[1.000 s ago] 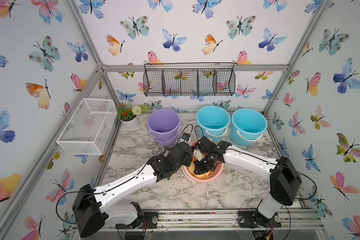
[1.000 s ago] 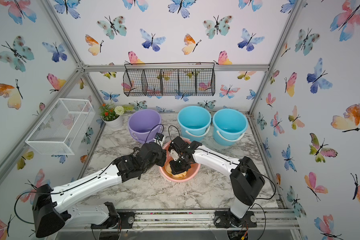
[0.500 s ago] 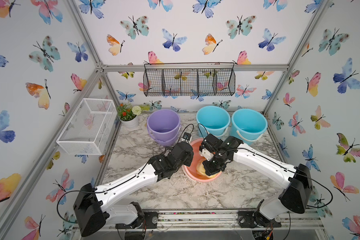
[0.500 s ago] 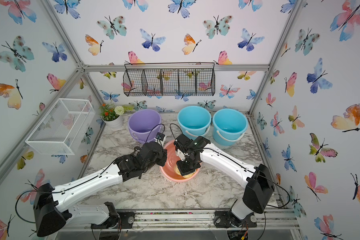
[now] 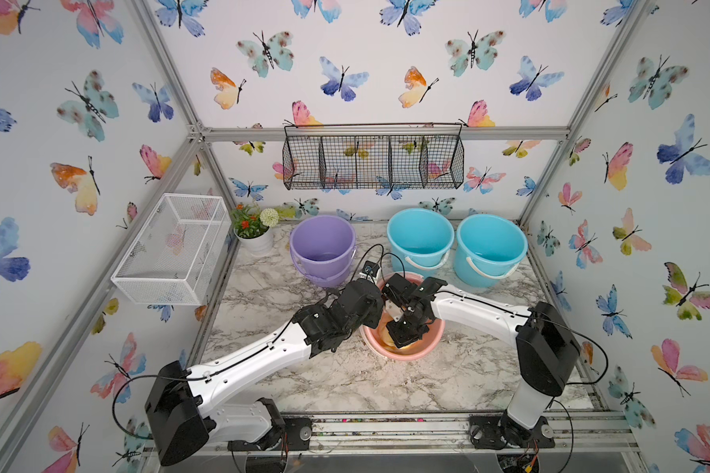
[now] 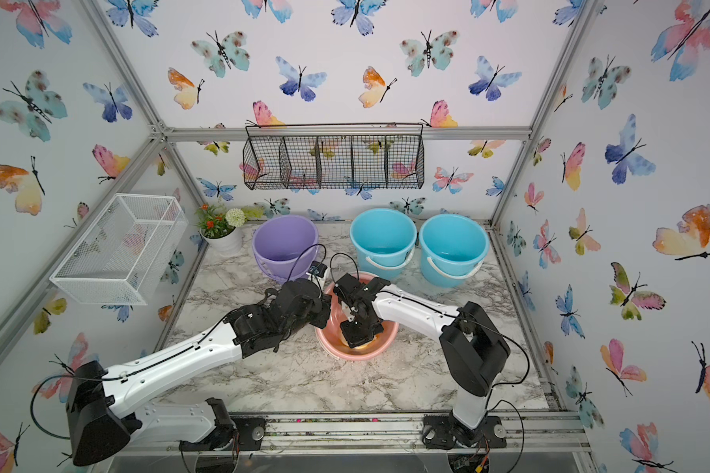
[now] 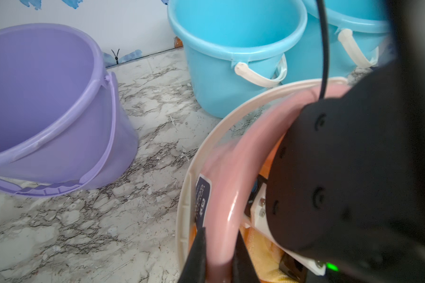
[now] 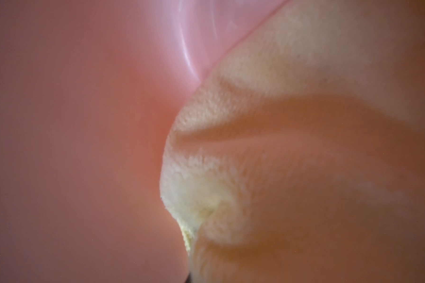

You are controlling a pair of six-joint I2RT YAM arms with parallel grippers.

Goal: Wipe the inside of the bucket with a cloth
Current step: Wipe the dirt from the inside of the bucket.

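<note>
While the jaws of the left arm [image 5: 263, 352] grip the rim of the pink bucket [image 5: 429, 346] on the bench [image 5: 345, 381], the jaws of the right arm [image 5: 476, 307], clenched on the pale yellow cloth [image 8: 292, 147], press it to the inner wall. Wiping well likely needs a steady rim hold and broad sweeps, clear of the purple bucket [image 5: 322, 245] and blue buckets [image 5: 421, 237] behind.

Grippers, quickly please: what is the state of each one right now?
Left gripper: shut on the rim of the pink bucket.
Right gripper: shut on the cloth, down inside the pink bucket.
</note>
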